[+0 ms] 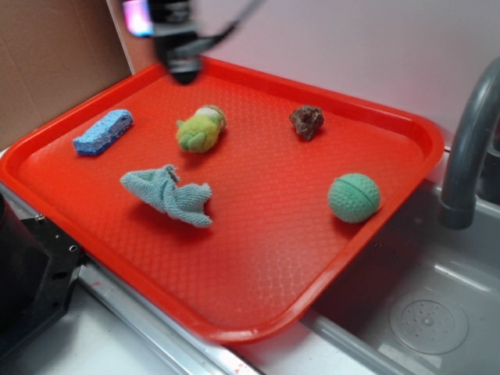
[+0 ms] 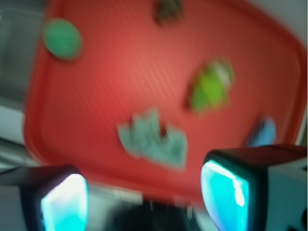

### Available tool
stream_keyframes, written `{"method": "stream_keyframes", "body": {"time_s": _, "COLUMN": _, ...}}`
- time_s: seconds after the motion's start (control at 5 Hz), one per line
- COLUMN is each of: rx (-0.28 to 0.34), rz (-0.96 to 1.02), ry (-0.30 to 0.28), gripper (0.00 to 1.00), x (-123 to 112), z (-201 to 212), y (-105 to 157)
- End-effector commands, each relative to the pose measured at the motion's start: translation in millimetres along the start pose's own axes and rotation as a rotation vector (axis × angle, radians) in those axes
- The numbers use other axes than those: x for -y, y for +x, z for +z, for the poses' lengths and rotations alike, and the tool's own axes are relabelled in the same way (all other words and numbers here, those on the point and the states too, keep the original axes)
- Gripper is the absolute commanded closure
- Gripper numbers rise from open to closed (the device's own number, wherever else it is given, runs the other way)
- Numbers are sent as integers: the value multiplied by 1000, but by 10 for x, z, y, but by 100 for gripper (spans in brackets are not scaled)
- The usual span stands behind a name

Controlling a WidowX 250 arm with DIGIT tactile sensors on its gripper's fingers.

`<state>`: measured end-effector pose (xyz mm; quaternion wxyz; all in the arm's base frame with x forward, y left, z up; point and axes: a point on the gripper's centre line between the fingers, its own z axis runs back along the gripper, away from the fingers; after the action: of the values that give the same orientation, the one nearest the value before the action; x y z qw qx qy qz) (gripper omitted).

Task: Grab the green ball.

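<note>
While the green ball (image 1: 354, 198) sits alone near the right edge of the red tray (image 1: 266, 258), close to the rim beside the sink (image 1: 422, 312), nothing touches it, and the gripper (image 1: 183, 70) hangs high over the tray's left side, well apart from it. In the wrist view its two pads (image 2: 65, 204) stand wide apart with nothing between them, so it is released and empty; that view is smeared with blur, and the ball shows there only as a green blob (image 2: 62, 38) in the upper left. My worry is the ball's shape: being round and resting on a smooth tray, it could roll away if one pad reaches it before the other, perhaps over the low rim toward the sink. A descent off centre would likely squeeze it out sideways instead of seating it. On the way across, the arm could also brush the yellow-green plush toy (image 1: 201, 130), the pale cloth rag (image 1: 168, 195) or the brown lump (image 1: 306, 122); the blue sponge (image 1: 103, 131) lies off the likely path. Colour could mislead as well, since toy and rag are both greenish. No brand, label or writing can be read anywhere.
</note>
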<state>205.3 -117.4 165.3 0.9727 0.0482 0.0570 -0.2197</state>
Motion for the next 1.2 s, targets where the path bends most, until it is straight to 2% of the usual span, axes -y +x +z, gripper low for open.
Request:
{"method": "stream_keyframes", "body": {"time_s": 0.0, "rx": 101, "rz": -266, "ry": 21, "gripper": 0, "x": 363, "z": 84, "y": 453}}
{"method": "stream_keyframes", "body": {"time_s": 0.4, "rx": 101, "rz": -266, "ry": 21, "gripper": 0, "x": 363, "z": 84, "y": 453}}
{"method": "stream_keyframes", "body": {"time_s": 0.6, "rx": 61, "rz": -496, "ry": 229, "gripper": 0, "x": 325, "z": -248, "y": 752}}
{"method": "stream_keyframes", "body": {"time_s": 0.8, "rx": 103, "rz": -735, "ry": 303, "gripper": 0, "x": 395, "z": -589, "y": 880}}
{"method": "stream_keyframes", "body": {"time_s": 1.0, "rx": 146, "rz": -984, "ry": 302, "gripper": 0, "x": 485, "z": -800, "y": 925}}
